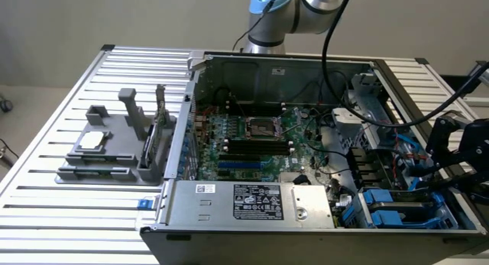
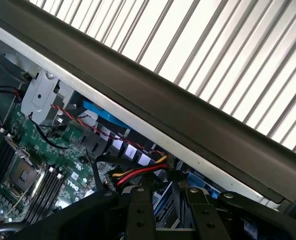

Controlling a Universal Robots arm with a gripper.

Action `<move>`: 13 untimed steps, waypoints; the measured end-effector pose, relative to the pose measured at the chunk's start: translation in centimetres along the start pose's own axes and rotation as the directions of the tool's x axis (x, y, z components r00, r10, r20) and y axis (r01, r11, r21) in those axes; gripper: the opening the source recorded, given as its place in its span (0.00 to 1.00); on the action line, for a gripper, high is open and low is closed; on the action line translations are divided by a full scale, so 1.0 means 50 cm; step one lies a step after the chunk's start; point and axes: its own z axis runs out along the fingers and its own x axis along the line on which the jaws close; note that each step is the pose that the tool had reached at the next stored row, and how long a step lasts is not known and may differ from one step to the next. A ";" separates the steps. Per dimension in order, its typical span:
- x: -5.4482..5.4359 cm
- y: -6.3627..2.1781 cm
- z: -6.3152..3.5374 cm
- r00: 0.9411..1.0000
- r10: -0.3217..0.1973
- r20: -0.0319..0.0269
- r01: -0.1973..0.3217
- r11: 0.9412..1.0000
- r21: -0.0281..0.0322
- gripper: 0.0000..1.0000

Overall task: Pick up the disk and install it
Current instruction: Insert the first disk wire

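Though half hidden, one blue-framed disk (image 1: 409, 209)

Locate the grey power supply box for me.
Exterior view: the power supply box lies along the near edge of the open computer case, just in front of the motherboard, with the blue drive carriers beside it toward the exterior view's right.

cables (image 2: 138, 172) crowding drive bay (image 1: 447, 216), case wall (image 2: 177, 120) beside claw (image 2: 166, 195)
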 end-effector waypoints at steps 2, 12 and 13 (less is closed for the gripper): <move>0.000 0.000 0.000 1.000 0.000 0.000 0.000 1.000 0.000 0.31; 0.003 -0.002 -0.006 1.000 0.001 -0.001 -0.001 1.000 0.002 0.31; 0.003 -0.002 -0.006 1.000 0.001 -0.001 -0.001 1.000 0.002 0.31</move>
